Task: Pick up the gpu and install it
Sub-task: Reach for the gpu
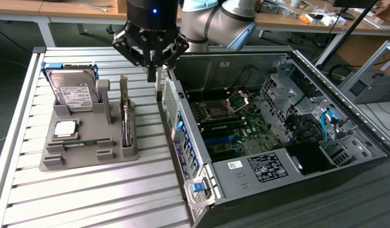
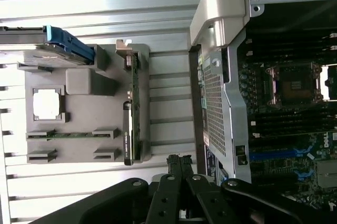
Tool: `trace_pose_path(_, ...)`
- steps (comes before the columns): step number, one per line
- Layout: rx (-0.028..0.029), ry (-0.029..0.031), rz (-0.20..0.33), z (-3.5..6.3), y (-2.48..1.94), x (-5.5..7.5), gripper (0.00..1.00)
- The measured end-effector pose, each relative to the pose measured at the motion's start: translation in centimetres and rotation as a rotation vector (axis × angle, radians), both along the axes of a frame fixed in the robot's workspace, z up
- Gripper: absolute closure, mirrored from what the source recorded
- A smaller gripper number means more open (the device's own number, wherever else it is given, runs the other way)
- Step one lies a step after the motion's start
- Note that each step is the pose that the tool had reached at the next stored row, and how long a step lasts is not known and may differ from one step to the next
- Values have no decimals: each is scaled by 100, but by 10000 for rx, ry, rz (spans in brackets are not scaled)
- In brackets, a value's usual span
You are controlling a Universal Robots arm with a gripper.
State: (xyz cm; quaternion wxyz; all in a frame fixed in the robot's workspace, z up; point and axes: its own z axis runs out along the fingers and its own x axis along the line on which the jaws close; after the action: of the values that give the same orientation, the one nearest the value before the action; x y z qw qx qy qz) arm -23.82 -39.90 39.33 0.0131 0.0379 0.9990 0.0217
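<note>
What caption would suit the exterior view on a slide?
Shut gripper hovers between the gpu, upright in its grey holder, and the open computer case.

exterior view high, oblique, wrist view straight down, sharing gray tray [image 1: 81,154], computer case [image 1: 240,175]

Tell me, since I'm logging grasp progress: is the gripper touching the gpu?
Apart. The wrist view shows bare table between the gripper and the gpu.

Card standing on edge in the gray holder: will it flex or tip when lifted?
The card is a thin flat board, so probably stiff and light. Standing on edge in the holder slot, it could snag if lifted tilted.
</note>
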Motion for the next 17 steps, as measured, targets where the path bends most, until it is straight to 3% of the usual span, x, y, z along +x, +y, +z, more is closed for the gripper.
trace_pose_path(17, 0, 1, 0, 0, 0, -88, 89)
